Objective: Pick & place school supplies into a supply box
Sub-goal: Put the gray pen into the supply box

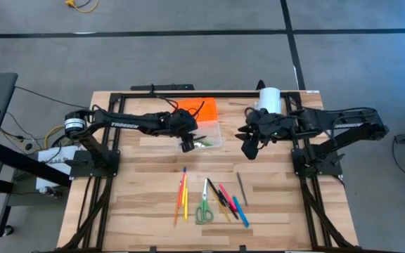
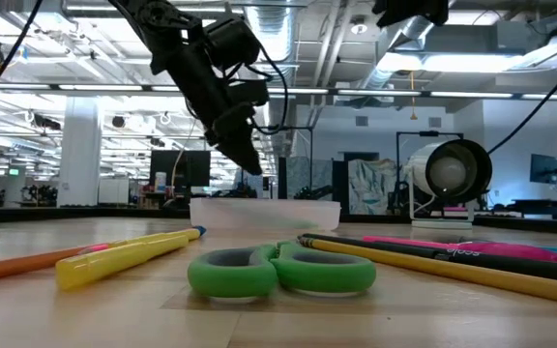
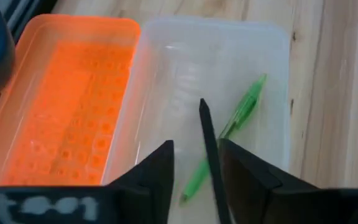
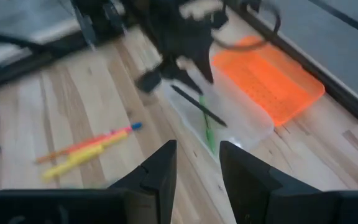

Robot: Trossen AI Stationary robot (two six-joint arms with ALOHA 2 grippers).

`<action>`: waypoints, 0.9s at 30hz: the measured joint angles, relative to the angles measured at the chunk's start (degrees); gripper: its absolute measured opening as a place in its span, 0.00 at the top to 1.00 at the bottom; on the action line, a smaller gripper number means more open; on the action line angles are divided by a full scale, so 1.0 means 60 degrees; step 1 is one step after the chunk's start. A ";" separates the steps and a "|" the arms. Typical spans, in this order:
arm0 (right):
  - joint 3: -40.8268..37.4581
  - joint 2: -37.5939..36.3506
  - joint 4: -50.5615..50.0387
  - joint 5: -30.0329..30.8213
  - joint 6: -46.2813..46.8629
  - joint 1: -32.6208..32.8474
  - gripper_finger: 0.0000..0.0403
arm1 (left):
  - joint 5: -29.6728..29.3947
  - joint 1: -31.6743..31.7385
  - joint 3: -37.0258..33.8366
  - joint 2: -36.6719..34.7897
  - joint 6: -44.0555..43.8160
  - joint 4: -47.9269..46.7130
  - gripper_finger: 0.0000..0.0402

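The left claw [image 3: 194, 180] hangs over the clear box [image 3: 272, 81], fingers parted around a black pen [image 3: 209, 149] dropping beside a green pen [image 3: 241, 115]; the right claw [image 4: 194, 174] waits open, empty.

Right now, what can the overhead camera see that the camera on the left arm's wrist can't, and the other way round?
Only the high view shows the green scissors, the pens beside them, the white cylinder and the right gripper. Only the left wrist view clearly shows the thin black pen between the left gripper's open fingers. Both show the clear box, its orange lid and the green pen inside.
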 joint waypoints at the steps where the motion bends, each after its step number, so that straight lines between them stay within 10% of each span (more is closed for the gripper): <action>1: 0.0000 0.0116 -0.0028 -0.0003 0.0007 0.0065 0.71 | 0.0002 -0.0002 0.0003 -0.0002 -0.0005 0.0002 0.66; 13: -0.0011 0.2237 -0.2906 -0.0056 0.4242 0.1700 0.71 | 0.1414 -0.0688 0.1074 -0.0785 -0.0472 -0.2141 0.61; 27: -0.0001 0.4766 -0.1739 -0.1144 0.9074 0.3465 0.71 | 0.0989 -0.1723 0.1095 -0.2674 -0.0468 -0.4331 0.62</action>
